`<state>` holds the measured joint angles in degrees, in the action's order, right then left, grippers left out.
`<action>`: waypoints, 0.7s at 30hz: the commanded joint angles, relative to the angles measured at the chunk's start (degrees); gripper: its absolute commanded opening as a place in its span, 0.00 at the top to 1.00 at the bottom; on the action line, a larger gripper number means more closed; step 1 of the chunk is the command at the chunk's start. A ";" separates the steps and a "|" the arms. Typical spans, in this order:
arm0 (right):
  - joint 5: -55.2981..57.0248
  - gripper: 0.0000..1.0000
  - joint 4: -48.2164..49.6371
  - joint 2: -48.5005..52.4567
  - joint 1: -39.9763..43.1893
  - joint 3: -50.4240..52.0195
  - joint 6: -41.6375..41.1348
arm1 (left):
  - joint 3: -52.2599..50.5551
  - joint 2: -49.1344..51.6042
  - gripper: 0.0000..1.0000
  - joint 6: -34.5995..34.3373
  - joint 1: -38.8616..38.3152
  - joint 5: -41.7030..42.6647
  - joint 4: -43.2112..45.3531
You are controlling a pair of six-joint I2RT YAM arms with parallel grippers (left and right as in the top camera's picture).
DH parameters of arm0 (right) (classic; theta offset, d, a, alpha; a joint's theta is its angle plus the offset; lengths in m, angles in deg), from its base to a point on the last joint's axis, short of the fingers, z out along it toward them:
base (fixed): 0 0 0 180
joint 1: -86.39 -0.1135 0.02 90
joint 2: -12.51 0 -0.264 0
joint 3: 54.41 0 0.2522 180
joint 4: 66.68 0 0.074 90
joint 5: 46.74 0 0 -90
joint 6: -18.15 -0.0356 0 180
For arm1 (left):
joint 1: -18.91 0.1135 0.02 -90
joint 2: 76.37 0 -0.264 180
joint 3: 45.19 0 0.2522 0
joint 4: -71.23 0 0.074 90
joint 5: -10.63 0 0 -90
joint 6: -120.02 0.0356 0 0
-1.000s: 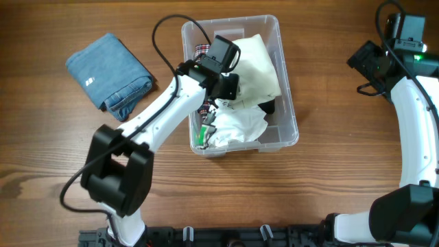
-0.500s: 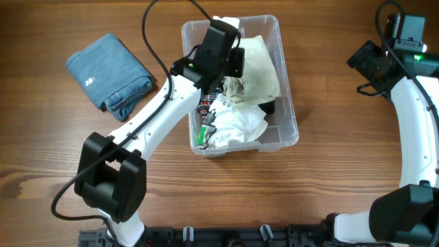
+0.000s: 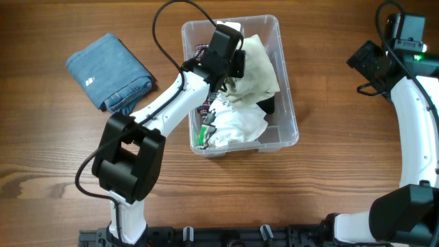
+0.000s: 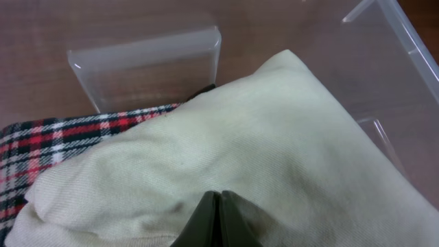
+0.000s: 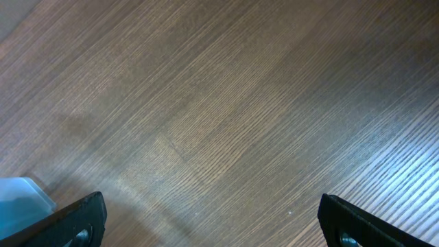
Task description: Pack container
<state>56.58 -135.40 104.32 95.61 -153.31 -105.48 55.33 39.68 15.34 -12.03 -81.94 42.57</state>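
Observation:
The clear plastic container point(image 3: 292, 103) stands at the table's middle, filled with clothes. A cream garment point(image 3: 262, 65) lies on top at its far end, a white garment point(image 3: 236, 127) at the near end, and a red plaid cloth point(image 3: 201, 49) at the far left. My left gripper point(image 3: 230, 74) is inside the bin. In the left wrist view its fingers point(image 4: 219, 200) are shut together with their tips on the cream garment point(image 4: 288, 137), the plaid cloth point(image 4: 41, 147) beside it. My right gripper point(image 5: 212, 219) is open and empty over bare wood at the far right point(image 3: 367, 62).
A folded pair of blue jeans point(image 3: 110, 81) lies on the table to the left of the container. A dark item point(image 3: 269, 106) shows between the cream and white garments. A black cable point(image 3: 161, 34) loops off the left arm.
My left wrist has shifted toward the far end of the container, over the cream garment. The right arm has not moved.

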 commanded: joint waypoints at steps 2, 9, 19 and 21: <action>-0.28 0.00 0.17 0.59 0.09 0.15 -0.92 | 0.33 0.81 0.96 0.76 0.02 -0.07 3.30; -0.28 0.00 0.17 0.61 0.09 0.15 -0.94 | 0.33 -9.18 0.96 0.76 -2.51 4.22 1.38; -0.28 0.00 0.17 0.59 0.09 0.15 -0.94 | 0.13 -2.49 0.96 -2.51 -6.43 6.19 -9.42; -0.28 0.00 0.17 0.59 0.09 0.15 -0.94 | 0.13 0.07 0.96 -2.84 -6.71 6.32 -9.42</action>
<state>56.56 -135.40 104.32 95.61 -153.31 -105.48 55.64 35.38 13.96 -18.04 -76.87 33.43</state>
